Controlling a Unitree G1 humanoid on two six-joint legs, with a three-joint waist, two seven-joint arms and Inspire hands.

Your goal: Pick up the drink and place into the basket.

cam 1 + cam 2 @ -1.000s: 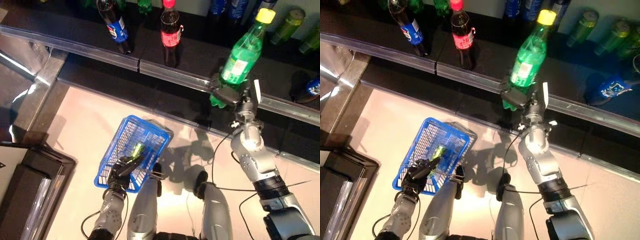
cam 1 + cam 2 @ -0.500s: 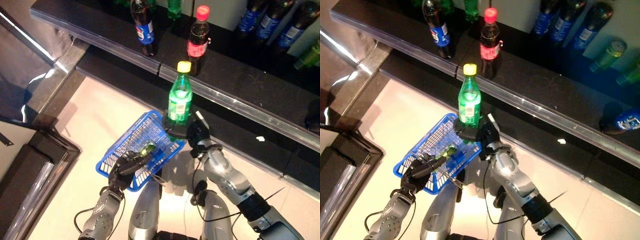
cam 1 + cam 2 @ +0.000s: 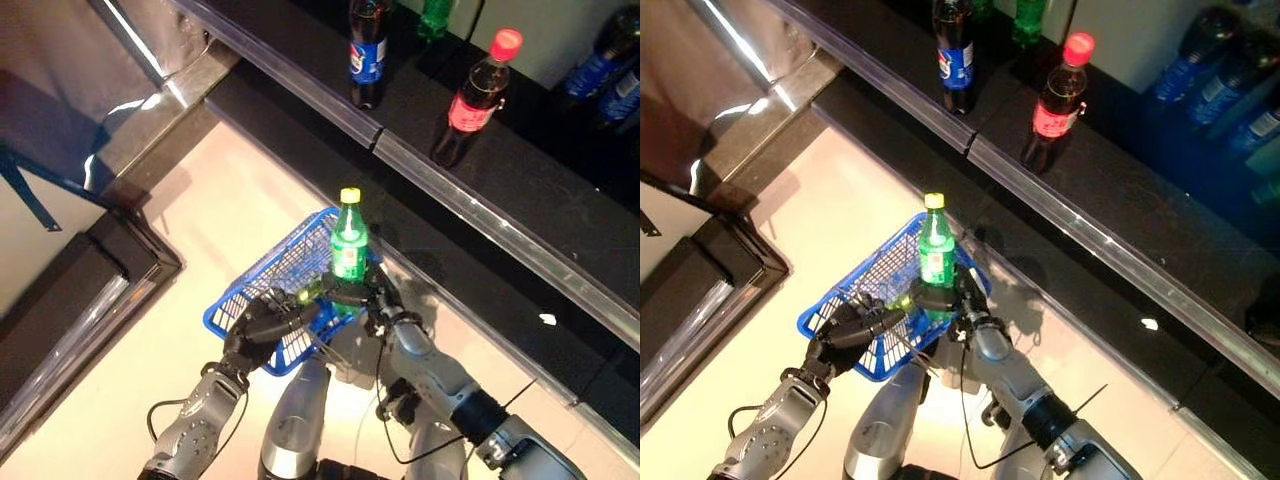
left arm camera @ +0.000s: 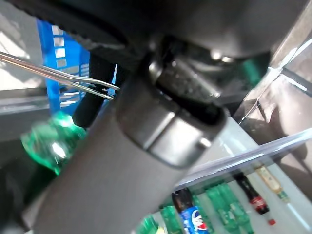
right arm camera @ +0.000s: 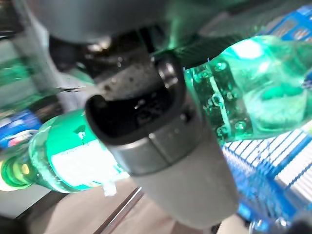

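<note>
Green soda bottle [image 3: 349, 249] with yellow cap upright, lower part clasped in right hand [image 3: 372, 298], fingers wrapped round it, over the far right corner of blue wire basket [image 3: 270, 275]; contact with basket floor not readable. Left hand [image 3: 262, 325] clenched on the basket's wire handle [image 4: 58, 78] at its near side. Basket above pale floor [image 3: 240, 200], near dark shelf [image 3: 520, 190]. On shelf: red-labelled cola bottle [image 3: 472, 98], blue-labelled cola bottle [image 3: 367, 52], both upright, well apart.
</note>
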